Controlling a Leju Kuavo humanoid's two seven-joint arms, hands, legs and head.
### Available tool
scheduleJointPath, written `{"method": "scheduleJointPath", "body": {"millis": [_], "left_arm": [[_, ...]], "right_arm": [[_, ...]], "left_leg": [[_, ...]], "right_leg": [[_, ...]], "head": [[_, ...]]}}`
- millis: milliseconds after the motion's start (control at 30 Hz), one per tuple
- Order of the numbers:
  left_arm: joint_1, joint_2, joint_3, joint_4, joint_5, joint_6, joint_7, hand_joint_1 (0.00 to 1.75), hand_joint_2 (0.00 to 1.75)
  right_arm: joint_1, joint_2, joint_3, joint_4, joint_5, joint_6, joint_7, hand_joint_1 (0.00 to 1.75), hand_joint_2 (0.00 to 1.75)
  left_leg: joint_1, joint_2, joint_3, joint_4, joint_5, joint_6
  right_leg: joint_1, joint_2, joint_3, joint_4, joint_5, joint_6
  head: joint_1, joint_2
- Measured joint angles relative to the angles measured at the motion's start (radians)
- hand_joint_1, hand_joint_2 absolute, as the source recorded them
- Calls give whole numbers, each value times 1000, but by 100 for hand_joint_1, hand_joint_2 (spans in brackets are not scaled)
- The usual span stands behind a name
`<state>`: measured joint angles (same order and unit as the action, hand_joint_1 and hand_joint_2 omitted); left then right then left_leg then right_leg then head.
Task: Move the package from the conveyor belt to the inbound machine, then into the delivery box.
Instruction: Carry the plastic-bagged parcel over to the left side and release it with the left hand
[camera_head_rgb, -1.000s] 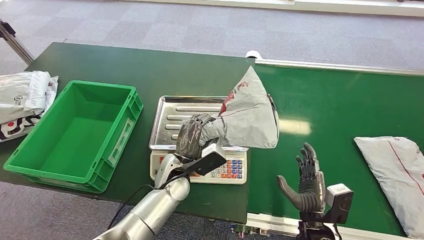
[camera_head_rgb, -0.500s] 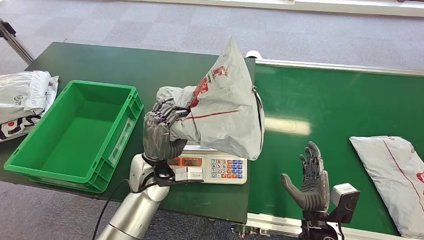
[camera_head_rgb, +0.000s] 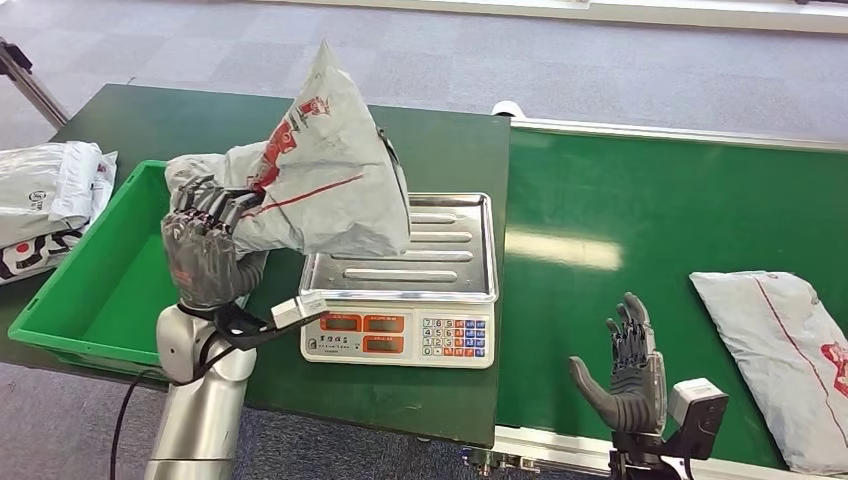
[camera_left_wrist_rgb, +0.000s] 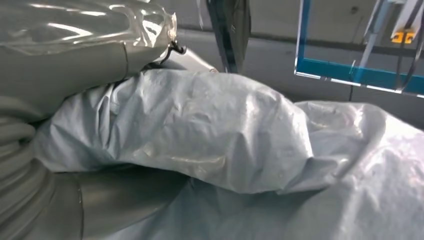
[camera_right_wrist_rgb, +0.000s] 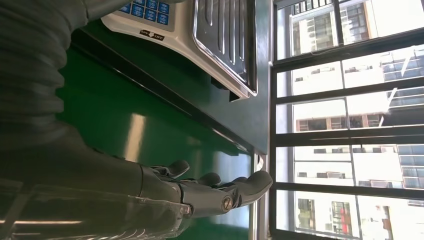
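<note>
My left hand (camera_head_rgb: 205, 258) grips one end of a grey plastic package (camera_head_rgb: 318, 180) with red print and holds it in the air. The package hangs tilted between the green delivery box (camera_head_rgb: 60, 300) and the scale's steel tray (camera_head_rgb: 440, 270). In the left wrist view the crumpled package (camera_left_wrist_rgb: 220, 150) lies right against my hand. The scale (camera_head_rgb: 400, 335), with its keypad, stands on the dark green table, tray bare. My right hand (camera_head_rgb: 628, 375) stays open and upright over the near edge of the conveyor belt (camera_head_rgb: 640, 210), fingers (camera_right_wrist_rgb: 220, 192) spread, holding nothing.
A second grey package (camera_head_rgb: 790, 350) lies on the belt at the far right. More white and grey bags (camera_head_rgb: 45, 200) are piled at the table's left end. Grey carpet lies beyond the table. The scale's tray (camera_right_wrist_rgb: 225, 40) shows in the right wrist view.
My left hand has lifted the package off the scale tray and carried it left, toward the green box. The package on the belt has drifted slightly left. My right hand barely moved.
</note>
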<state>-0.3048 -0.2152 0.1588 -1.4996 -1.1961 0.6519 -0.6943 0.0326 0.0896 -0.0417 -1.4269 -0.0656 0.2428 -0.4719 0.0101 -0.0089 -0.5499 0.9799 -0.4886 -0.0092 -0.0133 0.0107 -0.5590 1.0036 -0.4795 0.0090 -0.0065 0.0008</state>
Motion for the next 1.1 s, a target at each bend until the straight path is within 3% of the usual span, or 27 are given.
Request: {"method": "scheduleJointPath", "body": {"millis": [167, 233, 333, 533, 633, 800, 933, 1000, 1033, 1100], "left_arm": [[3, 15, 186, -39, -55, 0, 21, 175, 175], [8, 26, 265, -31, -90, 0, 94, 175, 175], [30, 56, 334, 1, -137, 0, 274, 175, 175], [91, 145, 313, 96, -215, -69, 611, 175, 175], [109, 180, 276, 127, -231, -132, 664, 175, 175], [115, 213, 237, 156, -248, -165, 682, 174, 175], [115, 223, 227, 163, -249, -184, 688, 135, 175], [115, 224, 226, 164, -249, -185, 688, 125, 175], [114, 228, 222, 165, -248, -186, 689, 93, 175], [114, 239, 206, 167, -224, -126, 675, 28, 87]], "right_arm": [[20, -5, -2, -18, -2, -7, 0, 0, 175], [27, -5, -2, -23, 2, -10, 0, 0, 175], [38, -5, -3, -31, 12, -14, -2, 0, 175], [45, 4, -6, -42, 42, -14, -2, 0, 175], [46, 13, -11, -45, 53, -8, -2, 0, 175], [46, 23, -19, -47, 58, -6, -2, 0, 175], [46, 25, -21, -47, 59, -4, -2, 0, 175], [46, 25, -21, -47, 60, -4, -2, 0, 175], [46, 26, -22, -49, 61, -3, -2, 0, 175], [49, 33, -28, -57, 64, 5, 0, 0, 175]], "left_leg": [[0, 1, 0, 0, 0, 0], [0, 1, 0, 0, 0, 0], [0, 2, 0, 0, 0, 0], [0, 2, 0, 0, 0, 0], [0, 2, 0, 0, 0, 0], [0, 2, 0, 0, 0, 0], [0, 1, 0, 0, 0, 0], [0, 1, 0, 0, 0, 0], [0, 2, 0, 0, 0, 0], [0, 2, 0, 0, 0, 0]], "right_leg": [[0, 1, 0, 0, 0, 0], [0, 1, -1, 0, 0, 0], [0, 1, -1, 0, 0, 0], [0, 1, -1, 0, -1, 0], [0, 1, -1, 0, -1, 0], [0, 1, -1, 0, -1, 0], [0, 1, -1, 0, -1, 0], [0, 1, -1, 0, -1, 0], [0, 1, -1, 0, -1, 0], [0, 1, -2, 0, -1, 0]], "head": [[0, 0], [0, 0], [0, 0], [0, 0], [0, 0], [0, 0], [0, 0], [0, 0], [0, 0], [0, 0]]}}
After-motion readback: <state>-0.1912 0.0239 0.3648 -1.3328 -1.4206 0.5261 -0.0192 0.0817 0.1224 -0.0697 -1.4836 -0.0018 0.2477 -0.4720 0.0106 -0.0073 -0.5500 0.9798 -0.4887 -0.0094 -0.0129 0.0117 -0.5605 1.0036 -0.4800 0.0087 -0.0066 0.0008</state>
